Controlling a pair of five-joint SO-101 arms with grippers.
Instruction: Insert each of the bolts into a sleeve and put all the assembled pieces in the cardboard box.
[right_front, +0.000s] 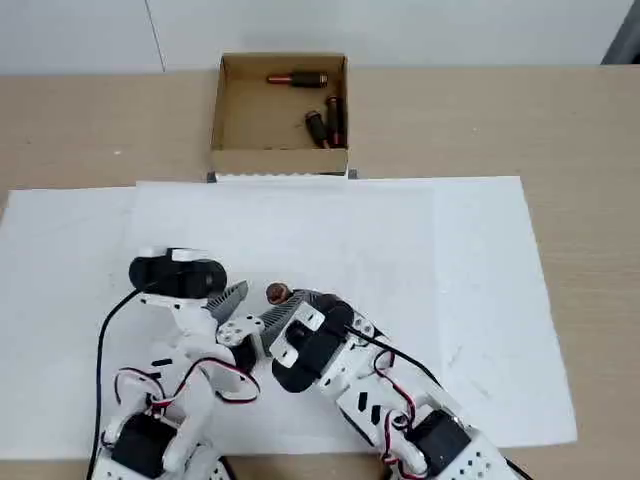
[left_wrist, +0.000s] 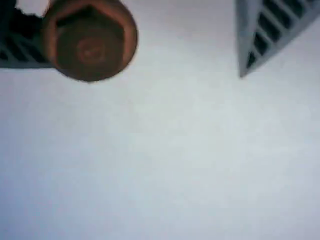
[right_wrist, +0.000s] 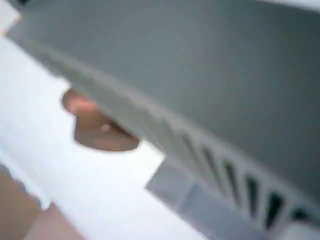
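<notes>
The right gripper (right_front: 284, 304) sits low over the white paper sheet (right_front: 420, 250), near the middle of its front half, with its claw clamped on a copper-coloured bolt (right_front: 278, 293). The bolt's round head sticks out past the fingertips, pointing away from the arm and toward the box. In the right wrist view the head (right_wrist: 100, 131) peeks out from behind a broad grey finger (right_wrist: 210, 95) that covers the shank. Whether a sleeve is already on it cannot be told.

The left gripper (right_front: 238, 308) is just beside the right one, on the same sheet, and its claw stands apart, holding nothing. One ribbed grey finger (right_front: 230, 297) points toward the bolt without touching it. In the left wrist view the bolt head (left_wrist: 90, 40) is seen face-on, with a dark ribbed part against its side. The left arm's own fingertip (left_wrist: 265, 35) is well apart from it, with bare paper between them.

The cardboard box (right_front: 280, 160) rests on the wooden table (right_front: 100, 120) at the far edge of the sheet. Three assembled pieces lie in it. One (right_front: 297, 78) lies crosswise near the back wall, and two (right_front: 317, 127) (right_front: 334, 118) lie side by side near the right wall
</notes>
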